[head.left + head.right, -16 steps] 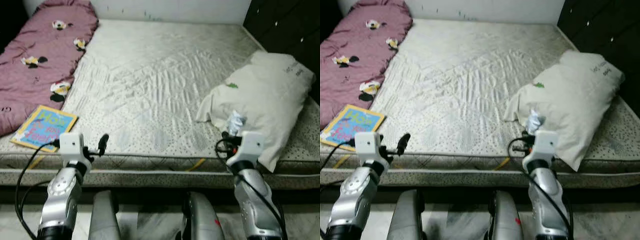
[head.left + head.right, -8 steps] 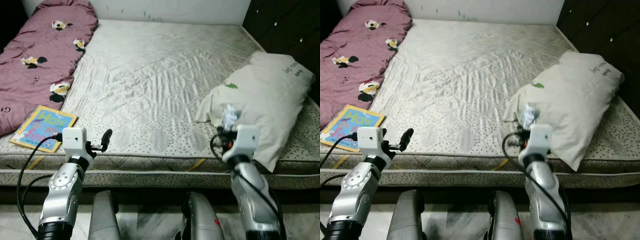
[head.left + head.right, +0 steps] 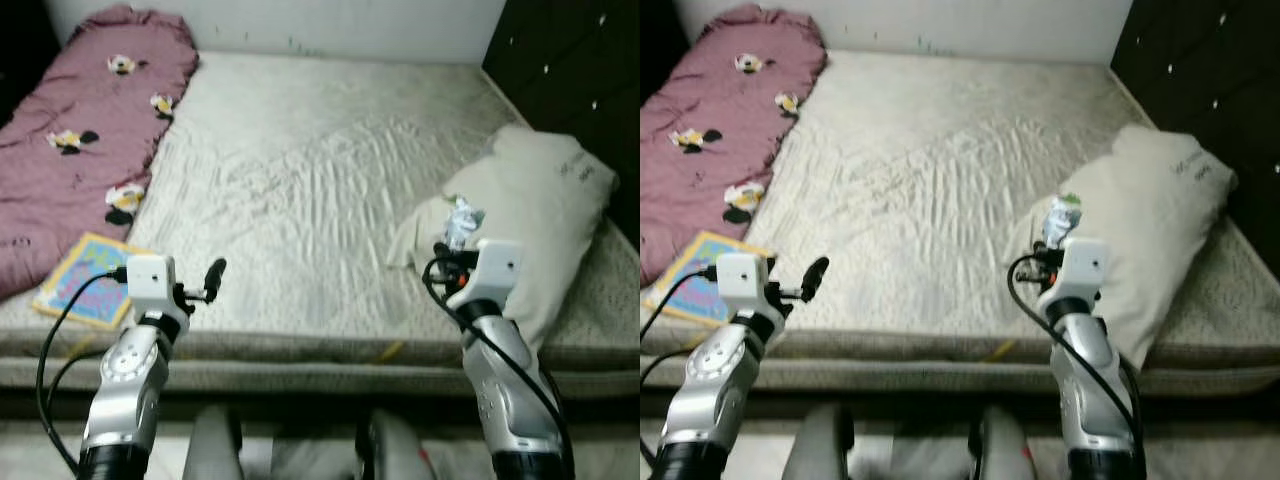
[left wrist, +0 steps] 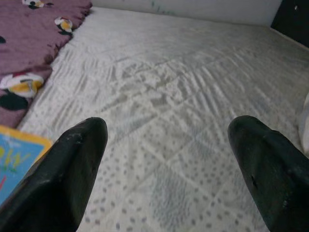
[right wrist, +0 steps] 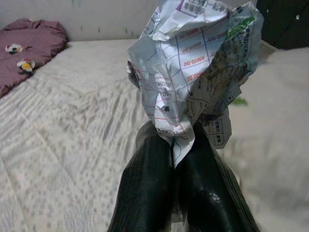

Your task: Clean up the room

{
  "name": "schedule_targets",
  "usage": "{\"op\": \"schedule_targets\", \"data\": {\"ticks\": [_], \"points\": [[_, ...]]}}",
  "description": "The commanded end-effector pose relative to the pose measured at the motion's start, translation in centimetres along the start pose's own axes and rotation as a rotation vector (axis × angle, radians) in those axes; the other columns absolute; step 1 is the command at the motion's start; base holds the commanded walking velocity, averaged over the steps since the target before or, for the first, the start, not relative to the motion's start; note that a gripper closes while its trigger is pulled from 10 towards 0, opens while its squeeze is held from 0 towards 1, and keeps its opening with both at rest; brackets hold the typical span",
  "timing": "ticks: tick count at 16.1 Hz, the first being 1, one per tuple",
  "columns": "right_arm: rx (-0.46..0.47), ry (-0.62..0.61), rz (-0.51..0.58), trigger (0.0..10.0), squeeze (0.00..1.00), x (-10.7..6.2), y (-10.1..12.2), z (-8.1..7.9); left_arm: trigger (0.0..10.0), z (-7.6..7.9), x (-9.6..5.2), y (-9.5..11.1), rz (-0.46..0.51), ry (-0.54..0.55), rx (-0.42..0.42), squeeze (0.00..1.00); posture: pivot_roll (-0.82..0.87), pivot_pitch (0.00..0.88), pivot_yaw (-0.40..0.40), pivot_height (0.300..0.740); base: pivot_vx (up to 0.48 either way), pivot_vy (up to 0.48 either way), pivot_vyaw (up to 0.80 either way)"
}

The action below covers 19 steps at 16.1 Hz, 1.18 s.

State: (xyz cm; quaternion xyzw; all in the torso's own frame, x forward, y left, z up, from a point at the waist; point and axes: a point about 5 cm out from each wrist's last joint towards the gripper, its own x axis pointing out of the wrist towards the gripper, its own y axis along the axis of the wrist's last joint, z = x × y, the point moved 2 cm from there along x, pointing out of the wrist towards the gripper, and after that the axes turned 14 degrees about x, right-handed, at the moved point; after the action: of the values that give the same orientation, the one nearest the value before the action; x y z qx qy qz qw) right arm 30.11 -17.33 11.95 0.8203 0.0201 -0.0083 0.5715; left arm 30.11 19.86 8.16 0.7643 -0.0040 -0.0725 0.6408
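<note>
The right gripper (image 5: pixel 175 159) was pinched tight on a crumpled paper (image 5: pixel 193 63). It held the paper up in the air, just in front of the white pillow (image 3: pixel 540 215) at the bed's (image 3: pixel 320 180) right side. The left gripper (image 4: pixel 169 159) was spread wide, with nothing in it, above the front edge of the bed. A book (image 3: pixel 85 290) lay near it, beside the purple blanket (image 3: pixel 70 160).

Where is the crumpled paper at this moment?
The crumpled paper is pinched in the right gripper, raised at the robot's right in front of the pillow.
</note>
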Motion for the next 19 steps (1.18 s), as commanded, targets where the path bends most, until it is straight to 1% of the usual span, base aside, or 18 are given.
{"op": "schedule_targets", "data": {"ticks": [1, 4, 7, 9, 13, 14, 15, 16, 18, 19], "points": [[0.004, 0.003, 0.026, 10.0, 0.0, 0.3, 0.9, -0.1, 10.0, -0.1, 0.5, 0.9, 0.028, 0.011, 0.015, 0.0, -0.03, 0.0, -0.064, 0.708, 0.0, 0.0, 0.0], [0.008, -0.004, 0.029, 10.0, 0.0, 0.5, 1.1, 0.0, 10.0, -0.2, 0.6, 1.0, 0.03, 0.011, 0.023, 0.0, -0.04, 0.0, -0.062, 0.74, 0.0, 0.0, 0.0], [0.005, -0.01, 0.035, 10.0, 0.0, 0.7, 1.4, 0.2, 10.0, 0.3, 0.7, 0.7, 0.02, -0.004, 0.025, 0.0, -0.04, 0.0, -0.06, 0.74, 0.0, 0.0, 0.0], [-0.005, -0.025, 0.042, 10.0, 0.0, 0.8, 1.5, 0.5, 10.0, 0.9, 1.0, 1.0, 0.026, -0.017, 0.021, 0.0, -0.04, 0.0, -0.06, 0.74, 0.0, 0.0, 0.0], [-0.007, -0.024, 0.035, 10.0, 0.0, 0.8, 1.3, 0.5, 10.0, 0.9, 1.2, 1.1, 0.029, -0.023, 0.021, 0.0, -0.04, 0.0, -0.06, 0.74, 0.0, 0.0, 0.0], [-0.012, -0.057, 0.021, 10.0, 0.0, 0.6, 0.9, 0.9, 10.0, 0.9, 1.3, 1.1, 0.026, -0.024, 0.011, 0.0, -0.04, 0.0, -0.061, 0.74, 0.0, 0.0, 0.0], [0.005, -0.08, -0.003, 10.0, 0.0, 0.6, 0.5, 1.1, 10.0, 0.9, 1.3, 1.1, 0.025, -0.025, 0.008, 0.0, -0.04, 0.0, -0.062, 0.74, 0.0, 0.0, 0.0], [0.039, -0.129, -0.05, 10.0, 0.0, 0.5, -0.5, 1.9, 10.0, 1.0, 1.3, 1.0, 0.024, -0.033, 0.003, 0.0, -0.04, 0.0, -0.064, 0.74, 0.0, 0.48, 0.0], [0.024, -0.133, -0.061, 10.0, 0.0, 0.2, -0.7, 2.2, 10.0, 1.0, 1.2, 0.9, 0.019, -0.03, -0.001, 0.0, -0.04, 0.0, -0.065, 0.74, 0.0, 0.48, 0.0], [-0.002, -0.143, -0.069, 10.0, 0.0, 0.2, -0.8, 2.3, 10.0, 1.0, 1.2, 0.8, 0.018, -0.029, -0.003, 0.0, -0.04, 0.0, -0.064, 0.74, 0.0, 0.48, 0.0]]}}
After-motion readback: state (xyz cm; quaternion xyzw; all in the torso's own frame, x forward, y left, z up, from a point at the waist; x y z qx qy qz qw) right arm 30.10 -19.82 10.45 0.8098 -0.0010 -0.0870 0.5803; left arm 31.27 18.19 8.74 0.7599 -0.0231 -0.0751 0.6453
